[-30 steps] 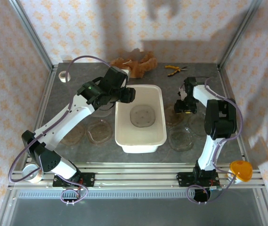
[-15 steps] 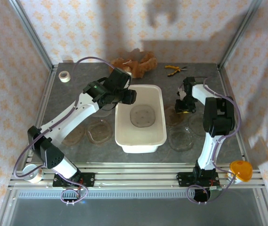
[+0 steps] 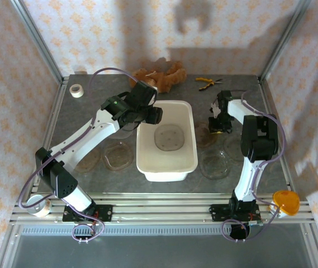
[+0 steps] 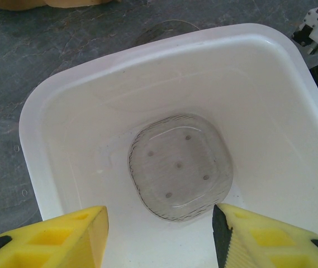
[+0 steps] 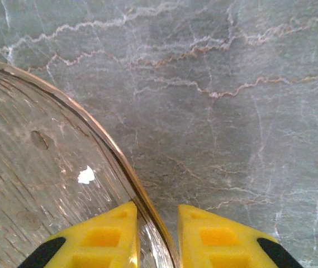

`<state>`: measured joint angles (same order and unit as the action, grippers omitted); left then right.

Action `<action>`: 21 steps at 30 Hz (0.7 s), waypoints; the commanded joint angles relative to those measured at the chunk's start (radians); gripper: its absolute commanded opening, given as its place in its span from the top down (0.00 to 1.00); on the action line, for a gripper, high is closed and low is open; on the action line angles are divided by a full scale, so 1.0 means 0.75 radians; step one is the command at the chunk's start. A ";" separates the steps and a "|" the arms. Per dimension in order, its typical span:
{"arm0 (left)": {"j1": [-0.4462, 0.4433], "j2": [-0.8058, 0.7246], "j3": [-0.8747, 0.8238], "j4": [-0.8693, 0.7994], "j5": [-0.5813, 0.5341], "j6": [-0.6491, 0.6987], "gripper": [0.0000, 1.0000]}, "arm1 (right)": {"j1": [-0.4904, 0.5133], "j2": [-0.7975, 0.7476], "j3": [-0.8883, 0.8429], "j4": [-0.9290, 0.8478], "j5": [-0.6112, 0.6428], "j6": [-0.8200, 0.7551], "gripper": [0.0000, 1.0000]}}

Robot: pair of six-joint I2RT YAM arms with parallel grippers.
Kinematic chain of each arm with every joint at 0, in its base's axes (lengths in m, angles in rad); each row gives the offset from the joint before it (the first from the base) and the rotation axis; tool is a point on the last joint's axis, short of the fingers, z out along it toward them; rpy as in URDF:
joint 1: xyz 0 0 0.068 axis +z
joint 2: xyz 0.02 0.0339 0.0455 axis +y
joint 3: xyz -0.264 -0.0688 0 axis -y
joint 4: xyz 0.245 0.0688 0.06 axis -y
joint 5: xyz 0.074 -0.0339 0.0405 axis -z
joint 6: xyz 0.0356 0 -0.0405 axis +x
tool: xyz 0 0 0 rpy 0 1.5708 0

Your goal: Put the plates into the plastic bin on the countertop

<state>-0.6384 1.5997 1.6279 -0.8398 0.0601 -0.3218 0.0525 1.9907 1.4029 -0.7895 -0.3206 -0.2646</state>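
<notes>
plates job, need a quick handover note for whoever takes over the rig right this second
Grippers: left gripper is open and empty above the plastic bin. The right gripper sits astride the rim of the straddled plate on the countertop, right of the bin; a firm pinch is not confirmed.
Done: one binned plate lies flat on the bin floor.
Left: the straddled plate, then the loose plates on the countertop left of the bin and right of it.
</notes>
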 commanded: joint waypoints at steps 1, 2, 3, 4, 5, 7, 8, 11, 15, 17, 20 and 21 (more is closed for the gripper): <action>0.017 -0.004 -0.004 0.013 -0.054 0.024 0.46 | -0.021 0.040 0.041 0.005 0.065 0.055 0.80; 0.016 -0.006 -0.008 0.012 -0.055 0.025 0.46 | -0.026 0.036 0.041 0.008 0.053 0.059 0.80; 0.017 -0.008 -0.008 0.012 -0.057 0.024 0.46 | -0.029 0.034 0.044 0.010 0.044 0.064 0.81; 0.017 -0.010 -0.009 0.011 -0.059 0.024 0.46 | -0.036 0.033 0.047 0.011 0.039 0.071 0.81; 0.017 -0.013 -0.009 0.011 -0.060 0.026 0.46 | -0.043 0.030 0.048 0.012 0.032 0.078 0.82; 0.017 -0.014 -0.009 0.011 -0.060 0.024 0.46 | -0.060 0.022 0.045 0.020 0.008 0.094 0.83; 0.017 -0.017 -0.009 0.014 -0.060 0.022 0.46 | -0.069 0.017 0.041 0.027 -0.006 0.103 0.84; 0.017 -0.019 -0.009 0.017 -0.061 0.018 0.46 | -0.098 -0.018 0.020 0.058 -0.064 0.129 0.85; 0.017 -0.022 -0.010 0.022 -0.059 0.014 0.46 | -0.119 -0.063 -0.004 0.085 -0.112 0.143 0.87; 0.017 -0.024 -0.009 0.026 -0.054 0.012 0.46 | -0.121 -0.082 -0.007 0.086 -0.116 0.144 0.90; 0.017 -0.022 -0.003 0.028 -0.053 0.008 0.46 | -0.128 -0.113 -0.013 0.087 -0.108 0.158 0.91; 0.018 -0.020 0.002 0.026 -0.057 0.004 0.46 | -0.130 -0.128 -0.017 0.088 -0.108 0.167 0.91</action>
<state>-0.6323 1.5997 1.6276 -0.8394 0.0429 -0.3195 -0.0387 1.9488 1.4082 -0.7338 -0.4126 -0.1665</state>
